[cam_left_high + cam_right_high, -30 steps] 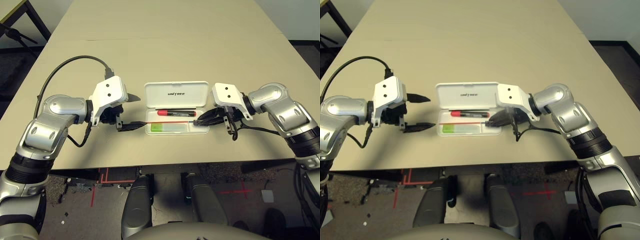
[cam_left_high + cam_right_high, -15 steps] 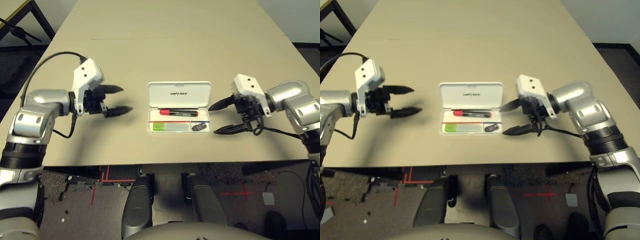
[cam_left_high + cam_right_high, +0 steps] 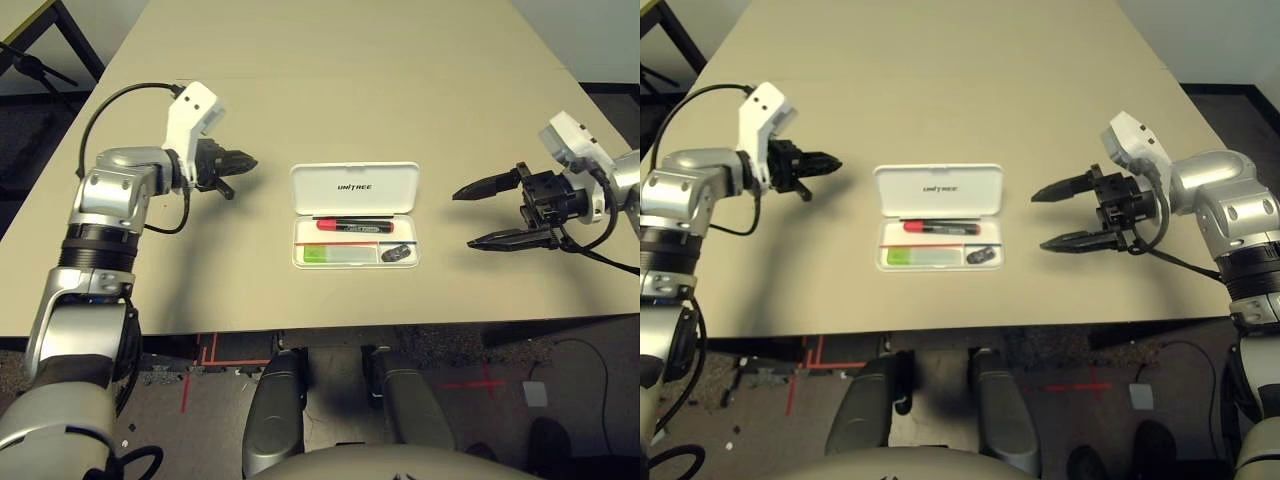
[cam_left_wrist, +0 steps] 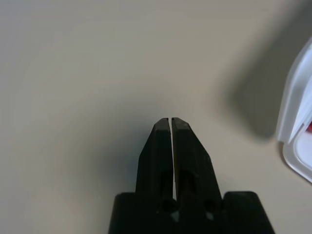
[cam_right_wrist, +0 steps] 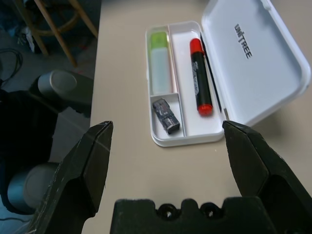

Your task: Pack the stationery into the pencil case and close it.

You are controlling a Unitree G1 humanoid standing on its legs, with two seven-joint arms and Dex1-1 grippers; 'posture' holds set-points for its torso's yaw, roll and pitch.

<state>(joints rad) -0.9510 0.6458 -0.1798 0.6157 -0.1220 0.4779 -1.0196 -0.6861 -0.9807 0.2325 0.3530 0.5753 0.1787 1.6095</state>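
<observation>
Both claws drew back: left claw pinched, right claw wide; pencil case lid reads "UNITREE"

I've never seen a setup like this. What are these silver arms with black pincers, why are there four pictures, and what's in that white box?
It is a humanoid robot at a tan table. Two pictures come from cameras in its head, looking down over both arms. The other two come from cameras on its wrists, looking along each pincer. The left gripper is shut and holds nothing; the right gripper is wide open, also holding nothing. Between them lies a white pencil case with its lid open. Inside are a green highlighter, a red marker and a small dark block. Everything looks packed, so closing the lid seems to be what remains.
</observation>
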